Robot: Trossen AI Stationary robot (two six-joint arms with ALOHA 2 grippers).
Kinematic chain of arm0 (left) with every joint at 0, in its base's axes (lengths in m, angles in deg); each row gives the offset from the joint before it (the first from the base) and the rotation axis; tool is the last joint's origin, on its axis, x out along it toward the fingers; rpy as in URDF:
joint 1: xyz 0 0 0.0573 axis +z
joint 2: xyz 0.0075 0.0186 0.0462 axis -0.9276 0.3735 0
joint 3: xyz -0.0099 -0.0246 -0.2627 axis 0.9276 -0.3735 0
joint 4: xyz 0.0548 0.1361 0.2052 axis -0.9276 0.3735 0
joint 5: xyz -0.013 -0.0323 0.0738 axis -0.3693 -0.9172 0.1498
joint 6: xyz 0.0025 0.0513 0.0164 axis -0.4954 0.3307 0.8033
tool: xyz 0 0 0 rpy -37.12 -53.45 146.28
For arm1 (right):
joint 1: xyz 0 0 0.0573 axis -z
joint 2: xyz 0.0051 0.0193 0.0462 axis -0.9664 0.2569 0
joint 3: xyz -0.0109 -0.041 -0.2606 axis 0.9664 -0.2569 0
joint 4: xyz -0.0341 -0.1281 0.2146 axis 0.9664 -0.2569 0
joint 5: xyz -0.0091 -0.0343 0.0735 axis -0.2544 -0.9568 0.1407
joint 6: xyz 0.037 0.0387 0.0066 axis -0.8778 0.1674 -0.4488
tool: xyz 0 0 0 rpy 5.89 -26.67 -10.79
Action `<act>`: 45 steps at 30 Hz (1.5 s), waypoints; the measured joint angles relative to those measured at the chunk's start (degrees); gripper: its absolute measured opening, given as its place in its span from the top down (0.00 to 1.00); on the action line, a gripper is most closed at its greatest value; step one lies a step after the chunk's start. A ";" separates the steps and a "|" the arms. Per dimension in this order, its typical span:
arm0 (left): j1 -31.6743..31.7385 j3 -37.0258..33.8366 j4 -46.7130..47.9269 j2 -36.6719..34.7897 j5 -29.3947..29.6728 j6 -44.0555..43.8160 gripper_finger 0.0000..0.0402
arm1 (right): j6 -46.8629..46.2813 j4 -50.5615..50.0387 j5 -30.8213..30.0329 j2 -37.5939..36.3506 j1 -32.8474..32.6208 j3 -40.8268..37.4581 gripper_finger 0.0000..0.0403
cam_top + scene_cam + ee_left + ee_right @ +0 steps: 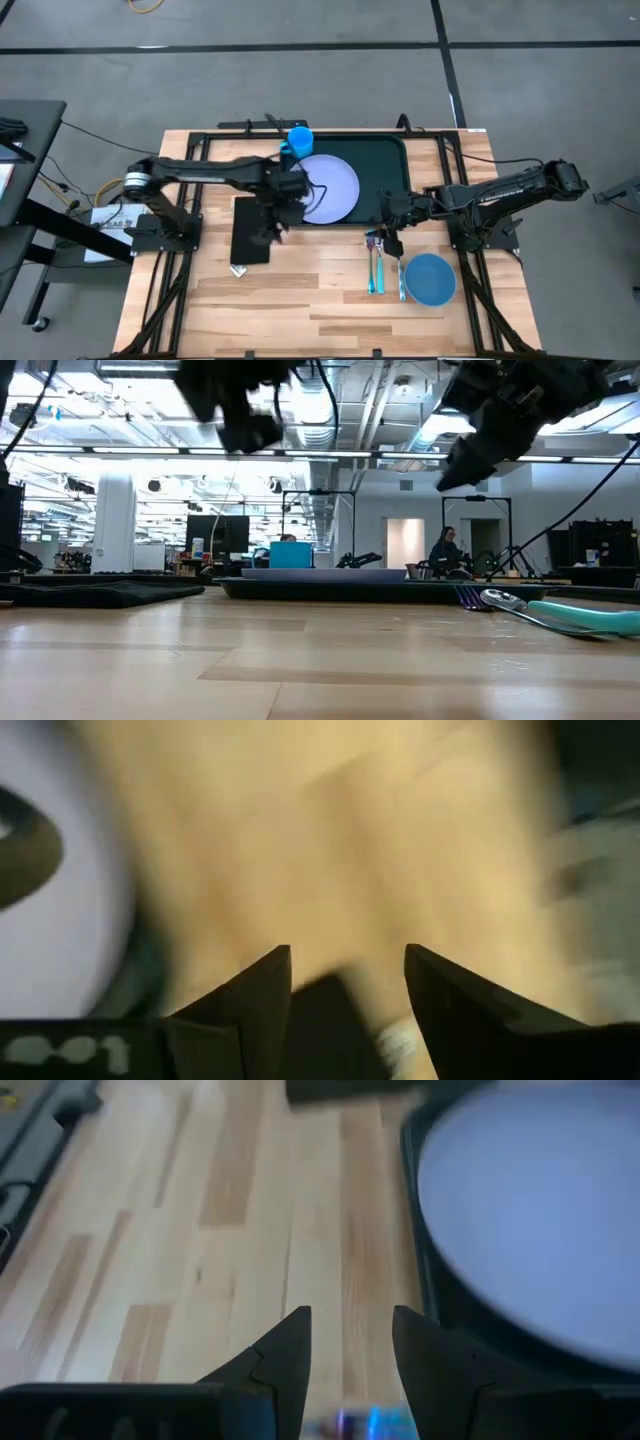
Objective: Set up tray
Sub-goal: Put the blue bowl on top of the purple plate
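the flat black rectangle (251,232) lies on the left part of the wooden table (300,290), thin and smooth, with a small pale bit at its near corner. the left gripper (282,215) hangs just over its far right edge, beside the plate, and its two dark fingers (262,990) are spread apart with nothing between them.

next comes the tray (385,165), big, dark green and shiny, with round corners and a raised rim. it sits at the far middle of the table. in it are a blue cup (298,140) at its far left corner and a round, smooth, pale plate (335,185) that fills its left half. the right half of the tray is bare.

the right gripper (390,238) hovers at the tray's near right edge, right above the tops of the teal-handled fork and spoon (377,268). its fingers (285,1355) stand a little apart and pinch nothing.

farthest right is a round blue bowl (431,278) on the wood, just beside the knife. i cannot tell if anything is in it.
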 joint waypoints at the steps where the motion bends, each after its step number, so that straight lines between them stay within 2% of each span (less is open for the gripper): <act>1: 0.11 -1.12 -1.72 -2.03 -4.87 0.00 0.54 | -1.64 -3.79 0.00 0.00 0.13 1.26 0.67; 3: 0.23 -4.56 -6.45 -6.49 -10.55 -0.03 0.54 | -4.85 -11.16 0.04 0.00 0.49 3.99 0.67; 5: 0.18 -9.45 -12.75 -11.50 -10.67 -2.02 0.54 | -7.39 -18.01 0.00 0.00 0.58 6.31 0.67; 11: -0.74 -29.34 -35.58 -29.00 -2.48 -15.21 0.54 | -10.99 -33.64 0.12 0.00 -0.10 12.20 0.67; 14: -1.68 -39.84 -46.61 -38.88 5.47 -23.77 0.54 | -13.97 -40.43 0.18 -0.02 -0.96 12.90 0.67; 16: -3.01 -45.65 -52.36 -45.20 13.95 -30.16 0.54 | -14.64 -45.36 0.67 -0.02 -1.70 12.90 0.67; 20: -7.27 -52.85 -54.34 -55.35 36.32 -41.27 0.54 | -16.25 -52.73 1.68 -0.02 -3.99 12.52 0.67; 22: -9.21 -54.60 -54.03 -58.90 43.12 -43.89 0.54 | -16.24 -54.71 1.74 -0.02 -5.65 12.46 0.67; 24: -10.66 -54.99 -53.48 -61.08 45.69 -44.75 0.54 | -16.23 -55.48 2.99 -0.02 -7.94 12.46 0.67; 29: -13.42 -55.01 -53.57 -61.99 46.17 -43.42 0.54 | -18.30 -54.06 4.89 -0.02 -15.69 12.46 0.67; 33: -14.31 -55.01 -53.71 -60.73 48.69 -42.50 0.54 | -27.11 -53.92 3.93 -0.02 -21.59 12.44 0.67; 39: -14.31 -55.07 -53.71 -58.87 49.08 -41.98 0.54 | -42.40 -52.11 -1.85 -0.02 -28.99 11.09 0.67; 45: -14.31 -55.07 -54.10 -58.22 49.15 -41.57 0.54 | -51.32 -50.96 -2.97 0.02 -33.52 6.53 0.67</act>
